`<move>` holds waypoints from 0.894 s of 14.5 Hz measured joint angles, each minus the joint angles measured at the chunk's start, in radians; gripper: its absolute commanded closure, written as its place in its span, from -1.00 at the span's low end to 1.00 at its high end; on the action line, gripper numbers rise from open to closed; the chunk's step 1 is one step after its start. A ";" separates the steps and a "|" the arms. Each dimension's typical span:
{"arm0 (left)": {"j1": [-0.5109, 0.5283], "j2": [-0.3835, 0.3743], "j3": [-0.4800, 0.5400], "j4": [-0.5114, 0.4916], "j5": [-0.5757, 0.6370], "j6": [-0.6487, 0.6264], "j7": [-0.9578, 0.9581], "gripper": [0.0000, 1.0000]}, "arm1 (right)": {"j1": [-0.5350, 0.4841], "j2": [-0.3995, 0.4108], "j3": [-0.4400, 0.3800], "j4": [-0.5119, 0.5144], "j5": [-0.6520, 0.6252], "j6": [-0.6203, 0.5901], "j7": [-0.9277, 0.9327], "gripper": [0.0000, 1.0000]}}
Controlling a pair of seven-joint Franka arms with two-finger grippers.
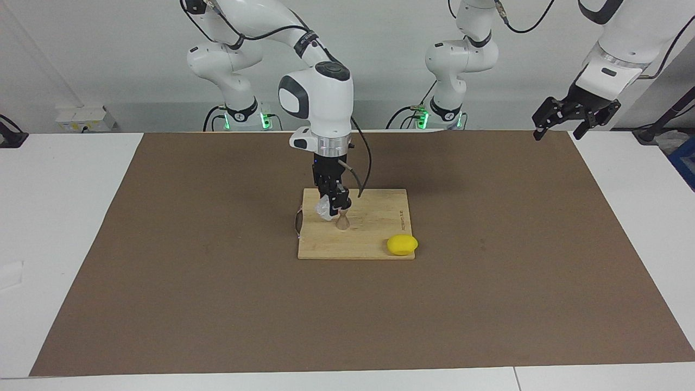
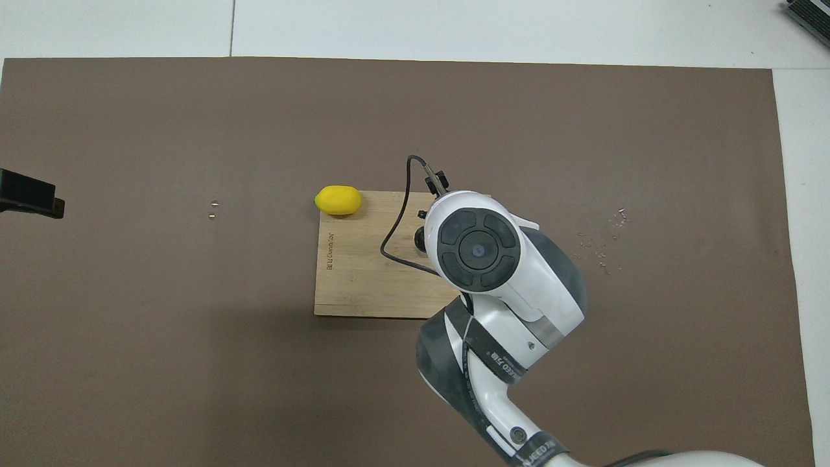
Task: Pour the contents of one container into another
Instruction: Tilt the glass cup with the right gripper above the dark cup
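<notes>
My right gripper (image 1: 332,205) hangs over the wooden cutting board (image 1: 380,239) and is shut on the small clear plastic cup (image 1: 323,208). The cup is tilted, its mouth toward the steel hourglass jigger (image 1: 343,222), which stands upright on the board just below it. In the overhead view the right arm's wrist covers the cup and the gripper; the board (image 2: 356,272) and part of the jigger's top show. My left gripper (image 1: 562,117) waits in the air over the mat's edge at the left arm's end; its tip shows in the overhead view (image 2: 29,194).
A yellow lemon (image 1: 402,244) (image 2: 338,200) lies at the board's corner farthest from the robots, toward the left arm's end. A brown mat (image 1: 217,304) covers the table. Small glinting specks (image 2: 603,243) lie on the mat toward the right arm's end.
</notes>
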 measured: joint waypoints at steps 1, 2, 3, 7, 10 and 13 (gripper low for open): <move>-0.001 -0.002 0.000 0.000 0.000 -0.001 0.000 -1.00 | 0.002 0.000 0.000 0.000 -0.019 0.000 0.000 1.00; -0.003 -0.002 0.000 0.000 0.000 -0.002 0.000 -1.00 | 0.004 0.000 0.000 -0.002 -0.035 0.000 0.000 1.00; -0.003 -0.003 -0.001 0.000 0.000 -0.003 0.000 -1.00 | 0.005 0.000 0.000 -0.004 -0.046 0.000 0.000 1.00; 0.000 -0.004 0.001 -0.002 0.000 -0.005 -0.001 -1.00 | 0.024 -0.007 0.001 -0.027 -0.098 -0.001 0.000 1.00; 0.001 -0.006 0.001 -0.002 0.000 -0.005 -0.001 -1.00 | 0.029 -0.015 0.001 -0.042 -0.134 -0.002 0.000 1.00; 0.002 -0.007 0.001 -0.005 0.000 -0.007 -0.002 -1.00 | 0.033 -0.024 0.001 -0.052 -0.172 -0.002 0.000 1.00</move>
